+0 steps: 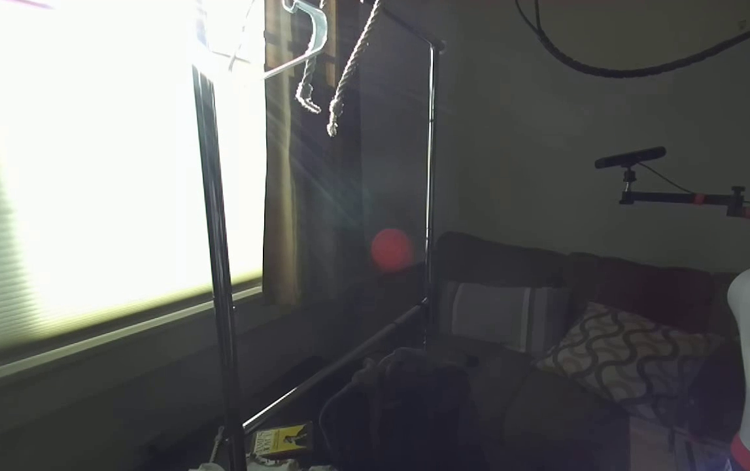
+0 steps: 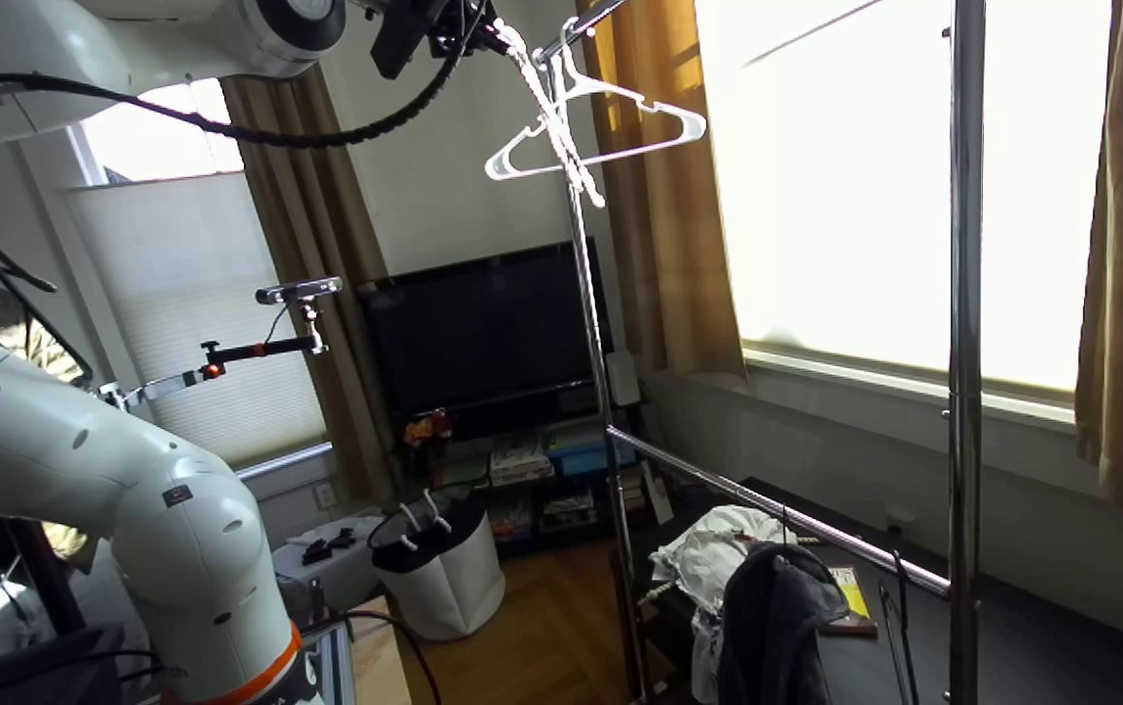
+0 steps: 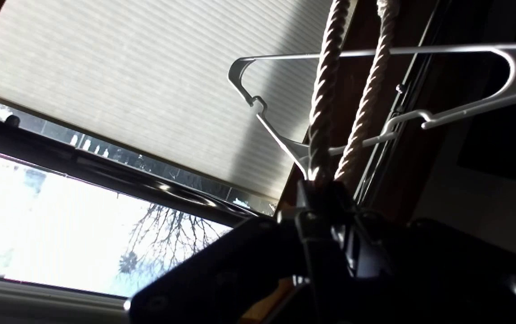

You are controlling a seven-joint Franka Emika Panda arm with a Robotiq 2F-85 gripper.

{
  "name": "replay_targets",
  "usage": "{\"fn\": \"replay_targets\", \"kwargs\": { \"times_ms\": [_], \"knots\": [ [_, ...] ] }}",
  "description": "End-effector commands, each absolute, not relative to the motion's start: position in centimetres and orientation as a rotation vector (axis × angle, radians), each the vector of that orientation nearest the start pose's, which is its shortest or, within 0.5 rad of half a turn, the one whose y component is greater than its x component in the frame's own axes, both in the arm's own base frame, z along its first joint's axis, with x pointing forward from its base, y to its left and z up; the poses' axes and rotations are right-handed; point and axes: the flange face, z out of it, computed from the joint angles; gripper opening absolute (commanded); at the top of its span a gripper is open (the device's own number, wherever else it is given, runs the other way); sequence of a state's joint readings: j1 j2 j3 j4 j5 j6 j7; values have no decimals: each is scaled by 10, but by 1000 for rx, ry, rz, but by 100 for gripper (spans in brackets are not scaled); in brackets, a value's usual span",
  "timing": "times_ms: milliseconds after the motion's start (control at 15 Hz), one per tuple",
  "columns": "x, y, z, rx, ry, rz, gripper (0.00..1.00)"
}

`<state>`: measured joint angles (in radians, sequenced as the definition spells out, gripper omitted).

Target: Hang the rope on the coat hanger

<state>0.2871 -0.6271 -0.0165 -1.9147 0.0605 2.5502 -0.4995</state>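
The white coat hanger hangs by its hook from the rack's top bar; it also shows in the wrist view and, cut off at the top, in an exterior view. My gripper is shut on the pale twisted rope, beside the hanger's hook. Two rope strands hang from the fingertips and cross in front of the hanger's arm and lower bar. In the wrist view the strands run from my dark fingertips across the hanger. I cannot tell whether rope and hanger touch.
The metal rack has tall poles and a lower rail. A black cable loops along my arm. A camera on a bracket stands behind. A dark garment hangs low on the rack. A bright window is behind the rack.
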Motion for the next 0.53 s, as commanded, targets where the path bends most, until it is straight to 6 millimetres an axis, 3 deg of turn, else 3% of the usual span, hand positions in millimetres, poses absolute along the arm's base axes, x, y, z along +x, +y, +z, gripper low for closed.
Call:
{"fn": "replay_targets", "kwargs": {
  "times_ms": [0, 467],
  "knots": [
    [334, 89, 884, -2301, -870, -1977, 3],
    [331, 90, 891, -2137, -804, -2068, 3]
  ]
}}
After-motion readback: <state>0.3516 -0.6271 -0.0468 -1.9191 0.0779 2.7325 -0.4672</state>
